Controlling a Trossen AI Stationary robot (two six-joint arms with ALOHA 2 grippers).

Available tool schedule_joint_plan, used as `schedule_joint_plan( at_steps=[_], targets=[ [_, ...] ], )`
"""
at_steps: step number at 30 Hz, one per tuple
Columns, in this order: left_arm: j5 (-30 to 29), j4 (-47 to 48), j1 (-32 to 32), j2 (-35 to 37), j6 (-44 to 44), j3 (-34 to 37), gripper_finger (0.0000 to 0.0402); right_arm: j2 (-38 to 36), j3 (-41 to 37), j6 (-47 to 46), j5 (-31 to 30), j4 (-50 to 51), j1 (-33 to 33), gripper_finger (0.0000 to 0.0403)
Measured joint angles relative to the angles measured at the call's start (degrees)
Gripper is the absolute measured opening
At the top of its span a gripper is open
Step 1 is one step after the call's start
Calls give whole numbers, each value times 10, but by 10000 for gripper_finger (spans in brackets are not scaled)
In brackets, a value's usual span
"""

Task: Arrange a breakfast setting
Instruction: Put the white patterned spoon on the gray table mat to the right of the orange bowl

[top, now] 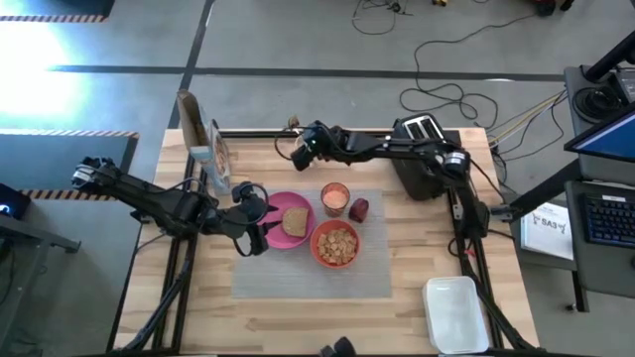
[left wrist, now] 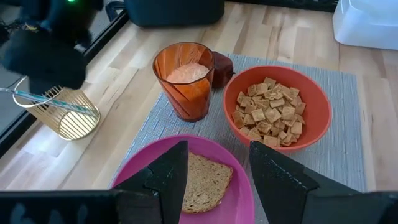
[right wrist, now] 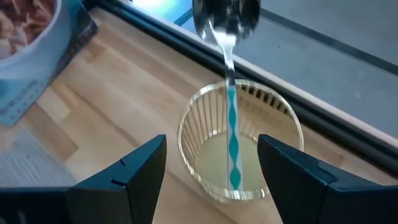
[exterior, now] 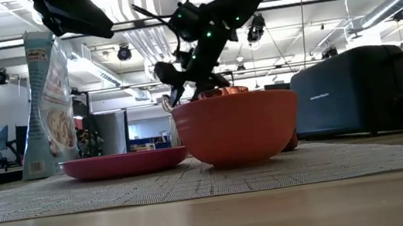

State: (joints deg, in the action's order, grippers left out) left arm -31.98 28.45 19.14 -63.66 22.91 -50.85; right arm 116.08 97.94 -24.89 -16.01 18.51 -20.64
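Observation:
On the grey placemat [top: 308, 273] sit a pink plate [top: 273, 235] with a toast slice [left wrist: 205, 183], a red-orange bowl [left wrist: 280, 112] of cereal squares, an orange cup [left wrist: 186, 78] and a dark-red fruit [left wrist: 222, 65]. My left gripper [left wrist: 217, 152] hangs open above the plate's left side and touches nothing. The metal spoon [right wrist: 231, 124], with a teal-and-white handle, stands bowl-up in a gold wire holder [right wrist: 239, 143] near the far edge. My right gripper [right wrist: 211, 146] is open just above and in front of that holder, a finger to each side, clear of it.
A cereal box [top: 203, 139] stands upright at the far left. The black toaster [top: 422, 149] stands at the far right, under my right arm. A white tray [top: 454, 312] lies at the near right. Bare wood shows at the near left.

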Motion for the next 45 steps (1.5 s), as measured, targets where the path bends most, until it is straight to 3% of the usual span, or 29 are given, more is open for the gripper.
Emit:
schedule_joint_plan(
  at_steps=[16, 26, 45],
  targets=[
    [0, 12, 0, 0, -14, 0, 155, 125, 198, 50, 1, 116, -26, 221],
    [-1, 13, 0, 0, -16, 0, 155, 112, 199, 67, 0, 160, -26, 199],
    [-2, 12, 0, 0, -22, 0, 155, 97, 199, 75, 1, 121, -30, 199]
  ],
)
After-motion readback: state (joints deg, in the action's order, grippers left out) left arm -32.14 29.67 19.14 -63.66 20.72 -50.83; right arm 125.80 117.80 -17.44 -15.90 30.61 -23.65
